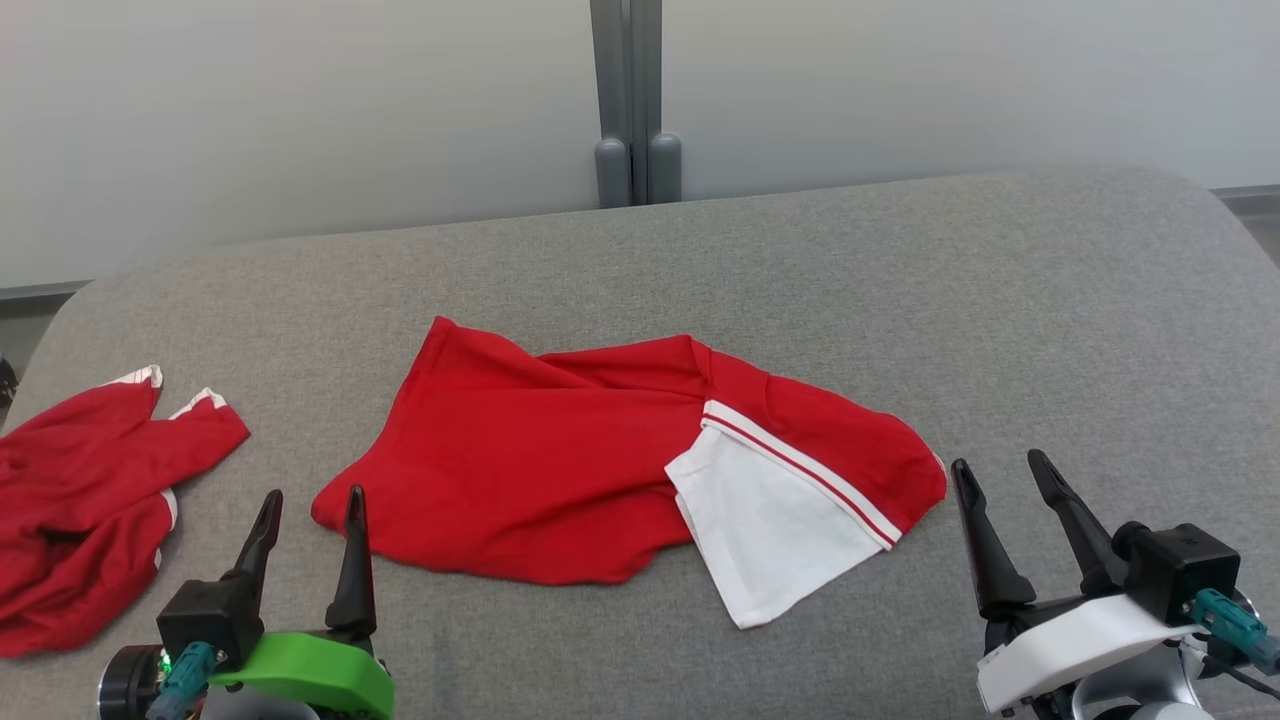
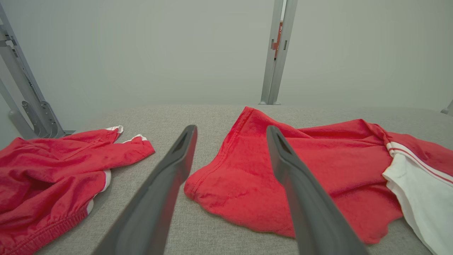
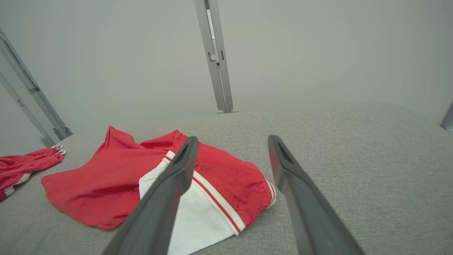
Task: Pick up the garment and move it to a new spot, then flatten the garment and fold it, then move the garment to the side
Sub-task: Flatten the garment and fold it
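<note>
At the very first step, by judgement: nothing lifted yet. Lying in the middle of the grey padded surface (image 1: pixel 800 280), the garment (image 1: pixel 540 470), red, wrinkled and partly folded over itself, with a white panel (image 1: pixel 770 530) and a white-and-red stripe turned up at its right end. Hard to say whether a shirt or shorts while bunched like this.

Just before its near-left corner, the left gripper (image 1: pixel 312 495), fingers spread wide, holding nothing, apart from the cloth. Near its right end, the right gripper (image 1: pixel 1000 462), also spread wide and empty, close to the red edge without touching.

Next move, probably: to lower one or both grippers onto an edge of the cloth, pinch it firmly, lift, and carry to a free part of the surface. Needs care not to catch the padding below.

As for containers, none to report. Resting directly on the padding, both this garment and a second red garment (image 1: pixel 80 500) at the far left, well apart.
</note>
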Available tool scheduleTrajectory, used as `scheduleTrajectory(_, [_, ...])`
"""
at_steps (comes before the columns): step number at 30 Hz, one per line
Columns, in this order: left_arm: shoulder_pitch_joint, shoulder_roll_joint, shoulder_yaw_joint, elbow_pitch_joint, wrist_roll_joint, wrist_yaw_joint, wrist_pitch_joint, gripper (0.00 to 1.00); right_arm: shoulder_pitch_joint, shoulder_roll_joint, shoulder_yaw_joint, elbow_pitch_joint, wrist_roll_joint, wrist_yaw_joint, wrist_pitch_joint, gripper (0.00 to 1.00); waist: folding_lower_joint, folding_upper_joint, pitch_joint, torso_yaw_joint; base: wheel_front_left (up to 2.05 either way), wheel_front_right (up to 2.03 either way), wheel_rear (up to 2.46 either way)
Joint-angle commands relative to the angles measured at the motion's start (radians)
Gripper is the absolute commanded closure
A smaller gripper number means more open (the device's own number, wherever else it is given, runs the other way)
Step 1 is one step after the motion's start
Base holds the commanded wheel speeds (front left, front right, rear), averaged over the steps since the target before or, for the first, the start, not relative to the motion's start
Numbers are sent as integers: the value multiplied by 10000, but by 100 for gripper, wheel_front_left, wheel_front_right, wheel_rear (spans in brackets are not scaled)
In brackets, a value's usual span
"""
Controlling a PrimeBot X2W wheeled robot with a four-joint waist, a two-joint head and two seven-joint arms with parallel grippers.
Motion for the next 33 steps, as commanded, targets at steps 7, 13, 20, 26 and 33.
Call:
scheduleTrajectory(7, [-128,32,-60,33,58,4,-15,0,-10,-187,209,-5,-134,-7,158,0,0,0,115,159,0,0,0])
scheduleTrajectory(13, [-800,-114,-214,-155,311,-49,-24,0,-348,-630,1258,464,-3,-7,376,0,0,0,894,683,0,0,0])
scheduleTrajectory(20, [-1770,-559,-402,-360,645,-149,-34,0,-870,-1048,2375,1741,252,-8,504,0,0,0,1946,1423,0,0,0])
scheduleTrajectory(26, [-2118,-909,-302,-458,923,-244,-37,0,-1441,-1435,3127,2961,372,-8,624,0,0,0,2411,1717,0,0,0])
scheduleTrajectory(33, [-2171,-1159,52,-420,1115,-377,-39,0,-1928,-1862,4345,3952,495,0,1233,53,0,0,2551,1752,0,0,0])
